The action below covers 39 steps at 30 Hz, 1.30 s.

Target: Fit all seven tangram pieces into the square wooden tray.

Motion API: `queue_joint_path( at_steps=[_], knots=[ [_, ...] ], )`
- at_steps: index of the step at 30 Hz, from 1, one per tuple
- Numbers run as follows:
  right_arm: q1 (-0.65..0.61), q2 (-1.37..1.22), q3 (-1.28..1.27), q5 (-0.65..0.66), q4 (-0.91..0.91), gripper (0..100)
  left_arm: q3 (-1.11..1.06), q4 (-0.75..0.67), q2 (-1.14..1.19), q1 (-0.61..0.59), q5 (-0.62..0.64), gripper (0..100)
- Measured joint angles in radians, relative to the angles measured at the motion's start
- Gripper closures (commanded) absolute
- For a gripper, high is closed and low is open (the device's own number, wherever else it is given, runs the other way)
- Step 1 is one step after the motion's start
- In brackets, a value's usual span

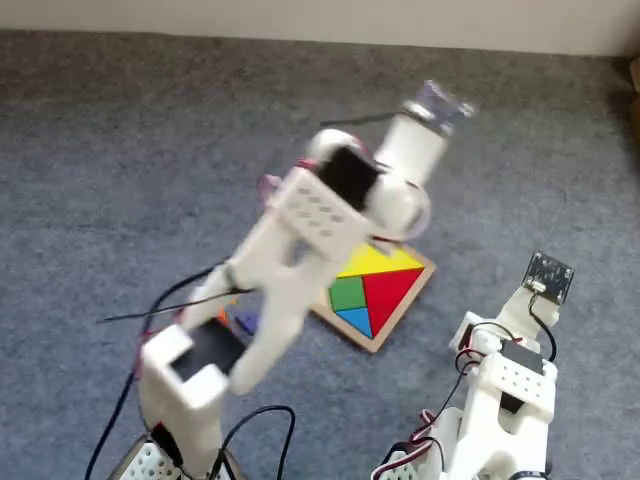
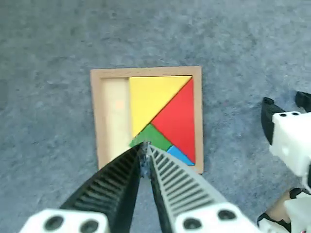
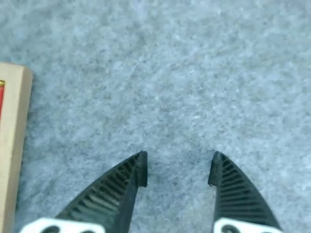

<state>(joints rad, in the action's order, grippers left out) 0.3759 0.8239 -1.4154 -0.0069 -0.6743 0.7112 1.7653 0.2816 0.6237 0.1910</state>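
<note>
Arms (image 1: 290, 270) are made of white plastic w/ black servos; fingers (image 2: 116, 184) are black & ribbed; black/red cables (image 1: 187, 288) are attached.

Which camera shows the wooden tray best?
The left wrist view: nearly the whole wooden tray shows from above, coloured pieces and bare strip included. In the high view an arm covers part of it; the right wrist view catches one edge.

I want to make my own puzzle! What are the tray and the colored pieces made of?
The tray looks like bare wood: pale tan, matte rim. The yellow piece and red piece have flat, even paint; probably wood underneath, maybe plastic.
</note>
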Motion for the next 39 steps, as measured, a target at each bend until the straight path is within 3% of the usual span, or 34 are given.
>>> queue_joint_path(
  at_steps=[6,10,14,21,25,39],
  knots=[
    [-0.032,-0.002,0.216,0.054,-0.229,78.3,-0.218,0.003,-0.302,-0.117,-0.041,100],
    [-0.152,-0.002,0.396,0.15,-0.396,78.3,-0.411,0.002,-0.489,-0.222,-0.083,100],
    [-0.302,-0.002,0.508,0.242,-0.437,78.3,-0.657,-0.075,-0.672,-0.327,-0.089,100],
    [-0.531,-0.006,0.539,0.298,-0.342,88.6,-1.125,-0.299,-0.948,-0.511,-0.117,100],
    [-0.608,-0.084,0.542,0.298,-0.261,89.6,-1.33,-0.414,-1.026,-0.603,-0.124,100],
    [-0.621,-0.698,0.764,0.305,-0.112,90.0,-1.783,-0.778,-1.049,-0.852,-0.126,100]
  ],
)
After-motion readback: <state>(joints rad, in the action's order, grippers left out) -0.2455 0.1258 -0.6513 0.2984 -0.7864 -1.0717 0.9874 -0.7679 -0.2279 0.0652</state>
